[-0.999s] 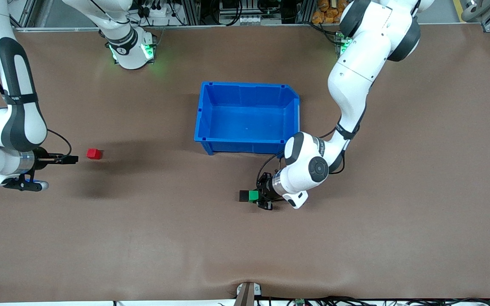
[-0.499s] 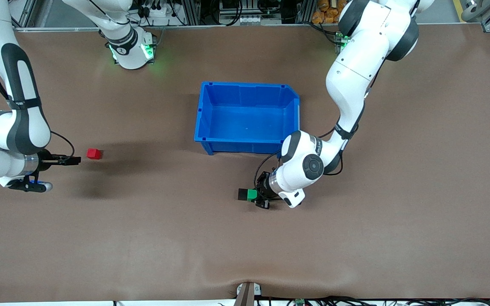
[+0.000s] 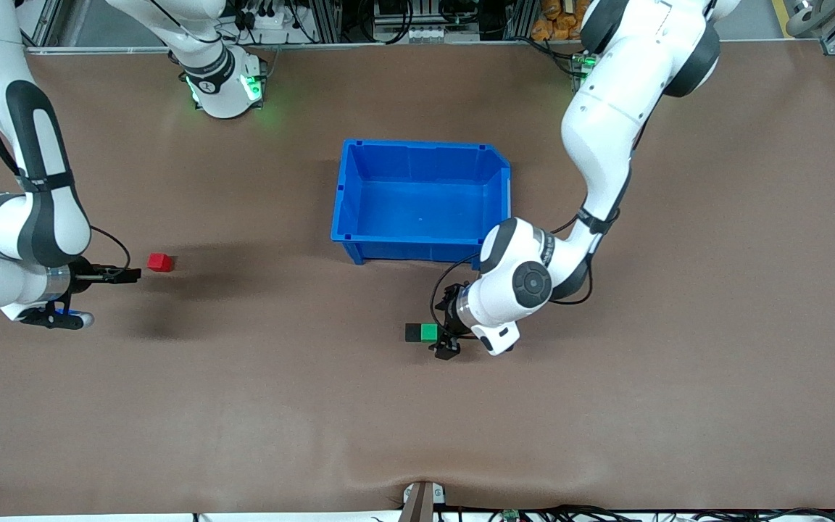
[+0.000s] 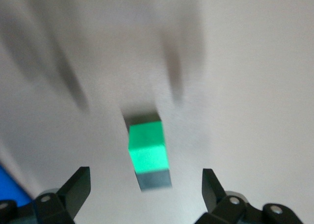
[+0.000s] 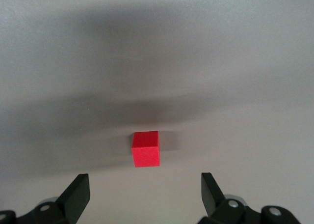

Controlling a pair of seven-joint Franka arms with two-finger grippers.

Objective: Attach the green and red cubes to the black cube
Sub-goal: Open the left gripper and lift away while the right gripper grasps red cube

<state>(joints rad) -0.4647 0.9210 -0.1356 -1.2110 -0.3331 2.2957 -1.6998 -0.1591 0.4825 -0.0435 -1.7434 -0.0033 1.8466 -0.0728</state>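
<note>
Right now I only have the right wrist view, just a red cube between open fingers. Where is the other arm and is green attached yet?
Observer: The left gripper is low over the table, nearer the front camera than the blue bin; its fingers stand open above the green cube without touching it.
Operator: And is green on the black one?
Observer: Yes, the green cube sits flush against the black cube, side by side on the table.
Operator: How does my red cube lie relative to them?
Observer: The red cube is toward the right arm's end of the table, well apart from the pair, with the right gripper open beside it.
</note>
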